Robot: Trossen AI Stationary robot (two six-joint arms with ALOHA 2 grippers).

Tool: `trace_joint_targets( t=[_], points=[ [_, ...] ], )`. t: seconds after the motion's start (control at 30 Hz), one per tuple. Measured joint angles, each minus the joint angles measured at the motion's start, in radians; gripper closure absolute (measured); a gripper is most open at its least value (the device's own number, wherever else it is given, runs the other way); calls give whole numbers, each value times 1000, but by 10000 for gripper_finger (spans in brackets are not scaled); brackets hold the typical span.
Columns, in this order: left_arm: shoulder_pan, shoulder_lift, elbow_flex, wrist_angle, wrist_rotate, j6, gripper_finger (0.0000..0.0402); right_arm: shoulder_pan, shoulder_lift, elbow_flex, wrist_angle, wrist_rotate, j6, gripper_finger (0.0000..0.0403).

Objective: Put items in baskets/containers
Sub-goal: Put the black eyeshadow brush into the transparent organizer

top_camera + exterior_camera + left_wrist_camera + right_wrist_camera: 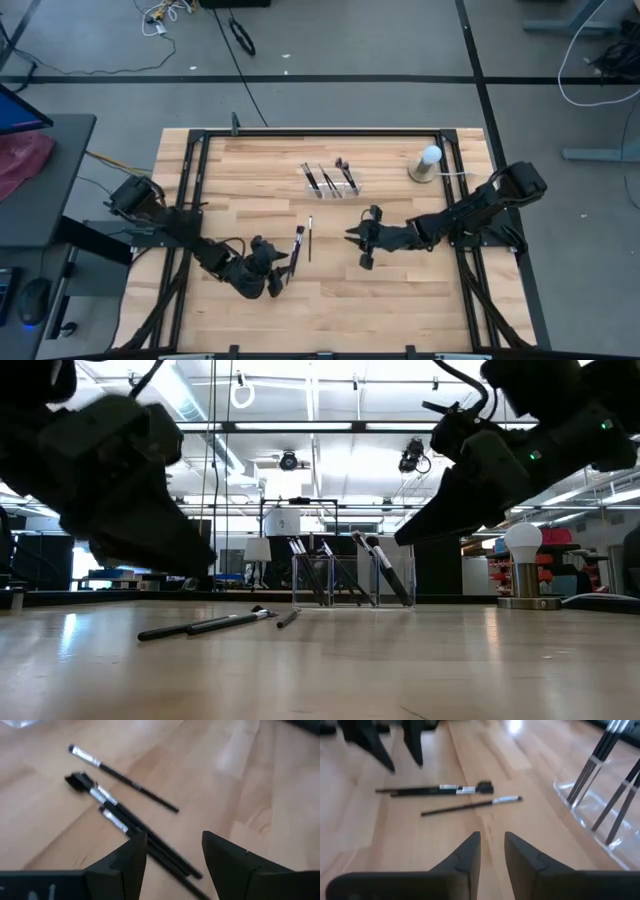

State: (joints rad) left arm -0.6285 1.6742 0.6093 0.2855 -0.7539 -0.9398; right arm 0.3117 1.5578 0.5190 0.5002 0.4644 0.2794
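Four thin dark brushes lie flat on the wood near the table's middle: a bunch of three side by side [120, 817] and a single one [310, 238] [470, 806]. Several more brushes [385, 572] stand leaning in the clear organiser tray [333, 186] [592, 805] farther back. My left gripper [278, 268] [175, 845] is open. It hovers over the near ends of the bunch and touches nothing. My right gripper [352, 240] [492, 840] is to the right of the loose brushes. It is off the wood and empty, its fingertips narrowly apart.
A white ball on a tan round base [428, 162] [524, 550] stands to the right of the tray near the far right corner. A dark frame [320, 130] borders the table. Bare wood lies on the near side of both grippers.
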Motion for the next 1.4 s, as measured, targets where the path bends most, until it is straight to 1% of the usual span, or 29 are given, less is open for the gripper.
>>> trace_joint_targets(
  t=[0.1, 0.17, 0.27, 0.37, 0.47, 0.8, 1.0, 1.1, 1.27, 1.37, 1.4],
  points=[
    [5, 50, 41, -45, 30, -33, 205, -11, 0, -40, 122, 0, -26, 314],
    [14, 85, 90, -134, 58, -52, 205, -18, 0, -52, 172, 0, -31, 314],
    [25, 124, 172, -315, 96, -84, 205, -24, 0, -56, 198, 0, -37, 314],
    [26, 144, 234, -471, 104, -116, 205, -24, 0, -56, 200, 0, -37, 314],
    [26, 150, 259, -556, 105, -149, 205, -24, 0, -56, 203, 0, -37, 314],
    [15, 142, 263, -589, 140, -143, 205, -24, 0, -56, 202, -1, -34, 316],
    [-14, 87, 258, -664, 168, -99, 205, -24, 0, -56, 203, -3, -32, 316],
    [-24, 57, 251, -703, 163, -101, 205, -24, 0, -56, 203, -3, -26, 316],
    [-27, 26, 189, -707, 146, -150, 205, -24, 1, -56, 205, -3, -26, 316],
    [-28, 25, 151, -671, 113, -182, 205, -24, 1, -56, 205, -3, -26, 316],
    [-31, 25, 137, -648, 86, -193, 205, -24, 1, -56, 204, -4, -26, 316]
  ],
)
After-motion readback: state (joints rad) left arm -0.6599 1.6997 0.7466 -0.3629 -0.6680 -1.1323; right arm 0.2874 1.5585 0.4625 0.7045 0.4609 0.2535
